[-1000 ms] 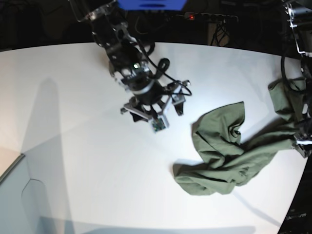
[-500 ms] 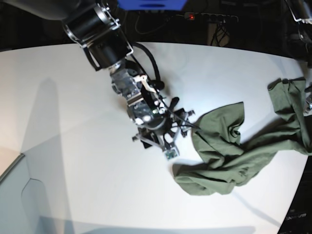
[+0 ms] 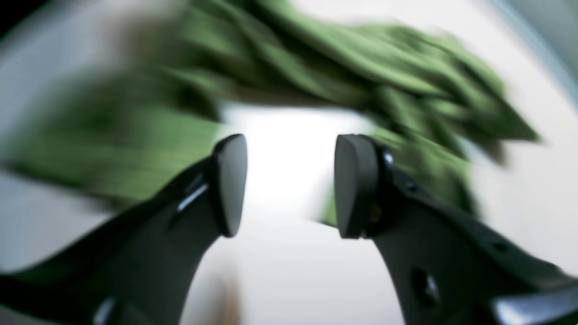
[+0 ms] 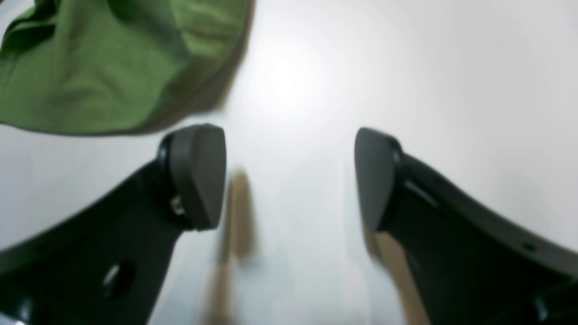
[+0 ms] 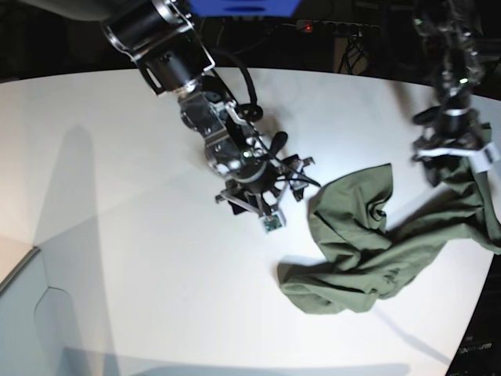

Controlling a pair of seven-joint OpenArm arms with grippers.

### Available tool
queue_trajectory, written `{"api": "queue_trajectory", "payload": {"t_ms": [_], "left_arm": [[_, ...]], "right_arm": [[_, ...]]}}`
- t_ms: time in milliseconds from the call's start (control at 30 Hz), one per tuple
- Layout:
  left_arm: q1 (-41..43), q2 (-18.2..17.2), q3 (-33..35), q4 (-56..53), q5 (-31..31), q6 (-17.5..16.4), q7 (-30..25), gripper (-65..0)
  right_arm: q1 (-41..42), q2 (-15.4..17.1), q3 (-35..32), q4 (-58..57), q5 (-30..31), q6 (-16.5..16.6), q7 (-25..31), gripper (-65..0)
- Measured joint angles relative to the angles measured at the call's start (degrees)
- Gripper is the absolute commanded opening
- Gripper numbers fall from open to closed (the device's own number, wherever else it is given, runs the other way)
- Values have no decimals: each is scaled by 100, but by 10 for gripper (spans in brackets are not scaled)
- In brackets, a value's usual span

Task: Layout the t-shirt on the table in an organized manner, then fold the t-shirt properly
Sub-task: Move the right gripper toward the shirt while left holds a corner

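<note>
No text, label, brand or number can be read in any view; the wrist views are blurred.

left claw (image 5: pixel 449 160) swung inward over t-shirt (image 5: pixel 376 243) (jaws apart)

I'm working in what looks like a robotics lab. Beyond the far edge of the white table (image 5: pixel 117 157) I see a dark backdrop, a power strip (image 5: pixel 337 28) and trailing cables (image 5: pixel 356 51).
</note>
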Motion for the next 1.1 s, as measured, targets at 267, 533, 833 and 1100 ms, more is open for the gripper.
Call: {"api": "queue_trajectory", "payload": {"t_ms": [267,533,833,1100], "left_arm": [[-809,616,719,-866,1117,-26,-68,-351],[-1274,675,313,-1851,1504,-66,-105,-349],[-1740,610,9,-2769,1545,15,-173,-349],[-1891,542,625,-3204,1567,-42,-492,-485]], "right_arm": [[-809,1088,28,1394,-37,-2,-28,-202],[-1180,1499,20,1799,-28,0,-35,-202],[-1377,1510,378,1801,-17,0,-31,-202],[-1360,1508,400,1799,-17,0,-33,-202]]}}
